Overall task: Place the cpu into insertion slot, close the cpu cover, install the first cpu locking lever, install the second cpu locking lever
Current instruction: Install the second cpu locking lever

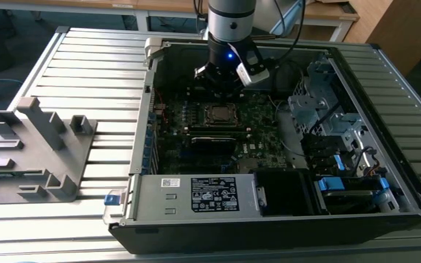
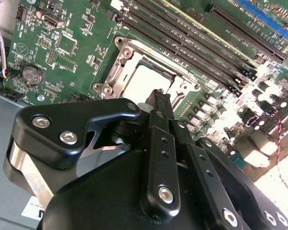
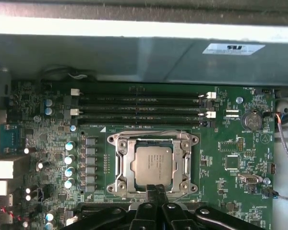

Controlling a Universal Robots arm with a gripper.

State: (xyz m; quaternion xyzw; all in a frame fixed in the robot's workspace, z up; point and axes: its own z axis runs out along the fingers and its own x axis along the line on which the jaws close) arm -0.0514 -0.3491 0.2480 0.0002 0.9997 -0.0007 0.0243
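The cpu lies flat in the insertion slot, a pale silver square on the green motherboard. The cpu cover lies down flat around it as a silver frame. My gripper is shut, its two black fingers pressed together with nothing seen between them. Its tips hover at the socket's edge on the side away from the long memory slots. In the second wrist view the gripper overlaps the rim of the cpu. In the exterior view the gripper hangs just behind the insertion slot inside the open computer case.
Long black memory slots run beside the socket. The case wall, a power supply box and a drive cage with blue clips ring the board. A grey plastic fixture stands on the slatted table at the exterior view's left.
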